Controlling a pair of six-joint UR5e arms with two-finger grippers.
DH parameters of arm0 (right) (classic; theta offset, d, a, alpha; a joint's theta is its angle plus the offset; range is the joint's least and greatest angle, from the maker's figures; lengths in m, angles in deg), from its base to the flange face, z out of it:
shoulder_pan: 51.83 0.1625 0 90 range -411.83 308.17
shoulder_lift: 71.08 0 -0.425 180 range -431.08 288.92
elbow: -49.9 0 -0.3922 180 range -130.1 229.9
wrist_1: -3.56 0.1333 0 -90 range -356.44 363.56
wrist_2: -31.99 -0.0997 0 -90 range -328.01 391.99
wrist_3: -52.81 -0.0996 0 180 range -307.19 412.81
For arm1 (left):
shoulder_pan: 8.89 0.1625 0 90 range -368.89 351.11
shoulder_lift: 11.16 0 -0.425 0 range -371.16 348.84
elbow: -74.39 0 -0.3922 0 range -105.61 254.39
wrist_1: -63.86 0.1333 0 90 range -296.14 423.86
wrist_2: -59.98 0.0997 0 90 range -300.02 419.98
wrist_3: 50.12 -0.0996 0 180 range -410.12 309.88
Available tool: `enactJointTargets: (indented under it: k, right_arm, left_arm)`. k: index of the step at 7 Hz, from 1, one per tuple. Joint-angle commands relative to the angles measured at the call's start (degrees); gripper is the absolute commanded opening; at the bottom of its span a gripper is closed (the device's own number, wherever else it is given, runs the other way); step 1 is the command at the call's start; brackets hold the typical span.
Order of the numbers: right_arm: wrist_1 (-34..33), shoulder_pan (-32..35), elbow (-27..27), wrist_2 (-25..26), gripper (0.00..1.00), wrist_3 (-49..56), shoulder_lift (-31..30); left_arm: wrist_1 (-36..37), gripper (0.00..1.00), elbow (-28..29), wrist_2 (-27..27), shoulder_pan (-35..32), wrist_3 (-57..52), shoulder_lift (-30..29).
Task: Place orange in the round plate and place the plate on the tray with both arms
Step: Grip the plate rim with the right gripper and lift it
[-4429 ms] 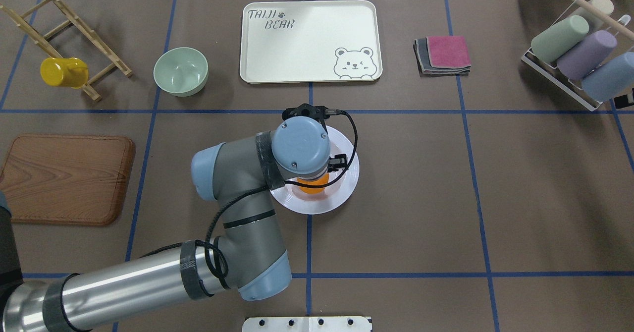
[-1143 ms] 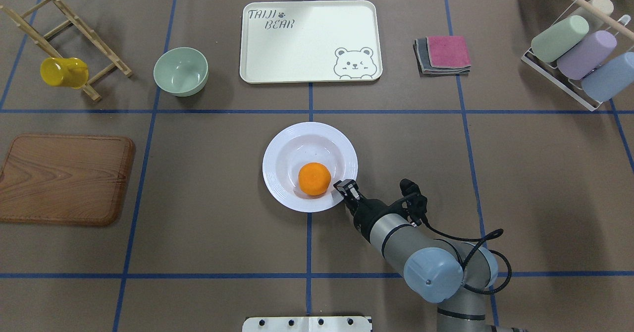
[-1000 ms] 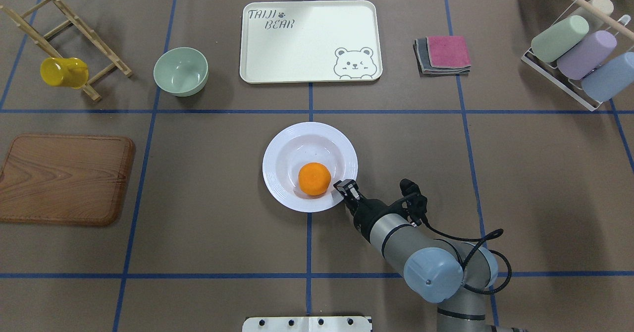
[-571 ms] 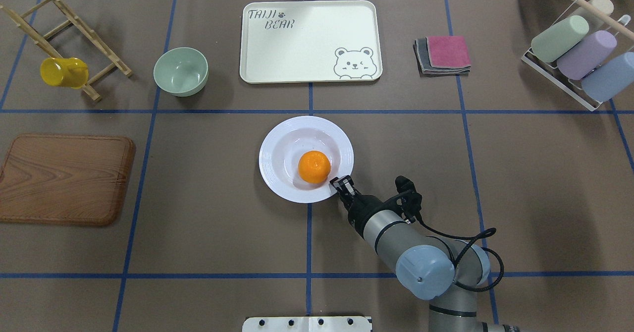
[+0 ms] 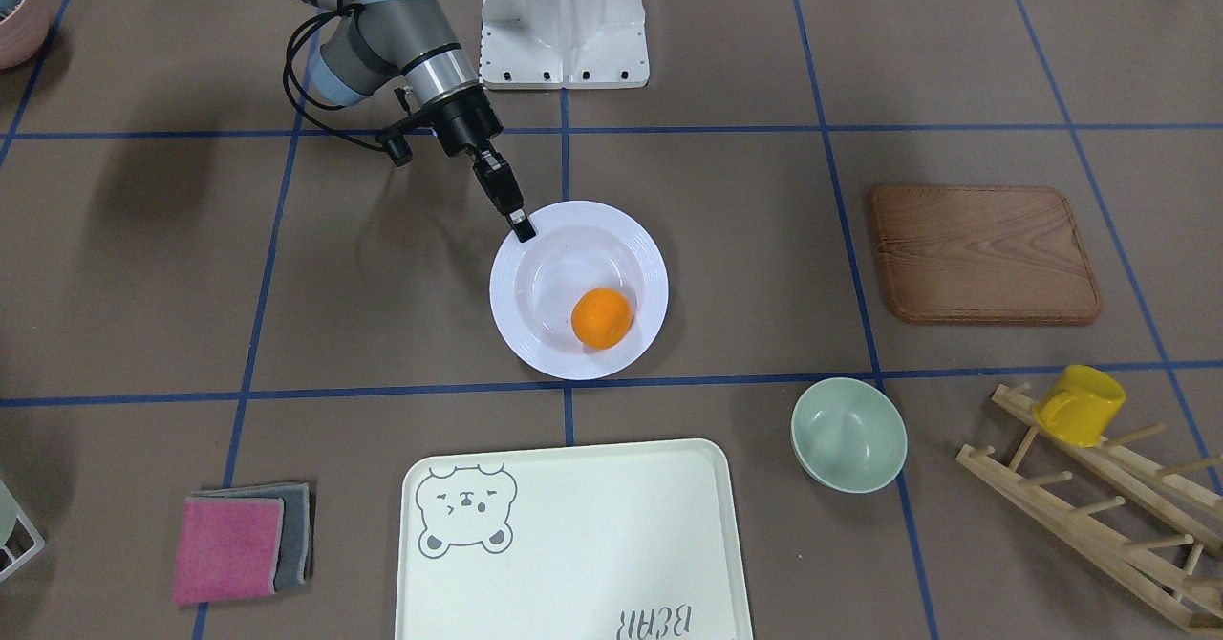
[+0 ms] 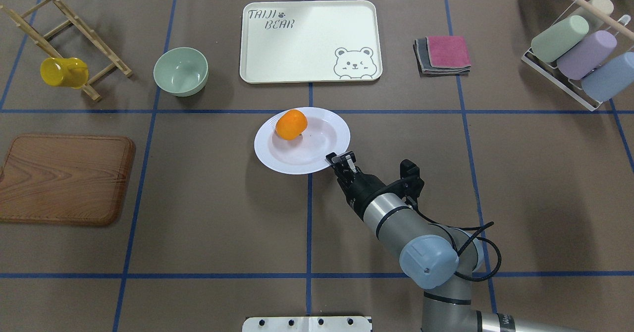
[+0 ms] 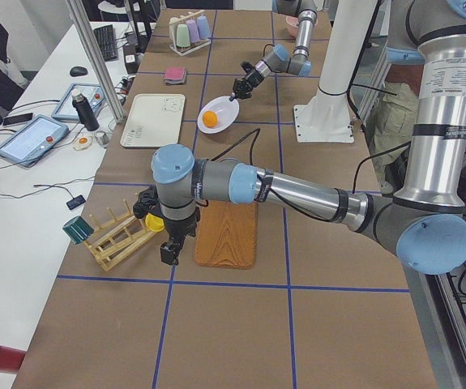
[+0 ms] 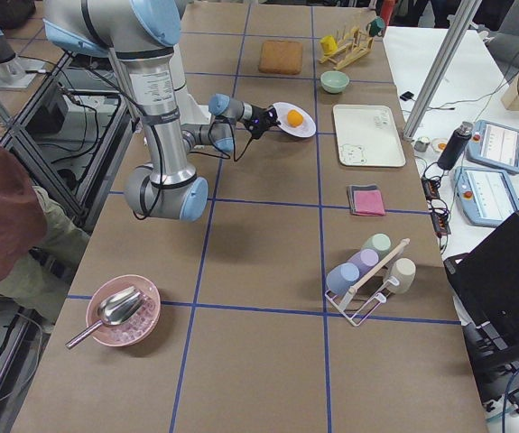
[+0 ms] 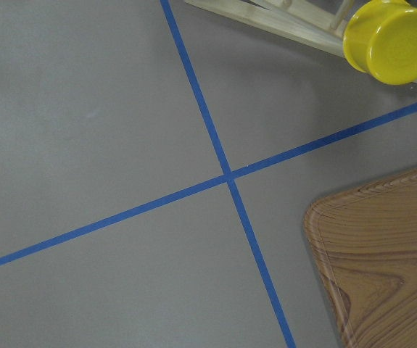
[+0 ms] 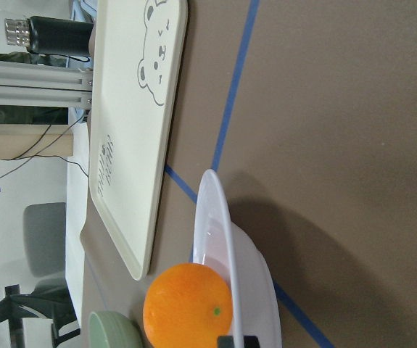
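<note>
Pale green bowl [image 6: 181, 71] sits near wooden rack [image 6: 89, 32]; yellow mug [image 6: 63, 72] hangs on it. Brown wooden board [image 6: 67, 178] well apart. Folded pink/grey cloths [image 6: 443, 54]. Pastel cups [image 6: 587, 54] in white wire rack [image 6: 554, 79].

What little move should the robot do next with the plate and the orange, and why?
Probably carry the round plate gently a bit farther forward, until it is over the tray. The right gripper pinches the plate's near rim, the orange lies toward the plate's tray side, and the plate is short of the tray. Going slowly should stop the orange rolling out.
</note>
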Motion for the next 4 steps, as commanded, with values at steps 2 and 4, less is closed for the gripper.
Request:
enactJointTargets:
  k: [2,4]
  right_arm:
    - [3.52,3.26,0.77,4.78,0.0,0.29,0.88]
    - [3.35,8.71,8.89,3.12,0.0,0.12,6.13]
  left_arm:
    - [0.0,0.99,0.09,0.04,0.0,0.01,0.09]
    - [-0.7,0.99,-0.52,-4.75,0.0,3.93,4.01]
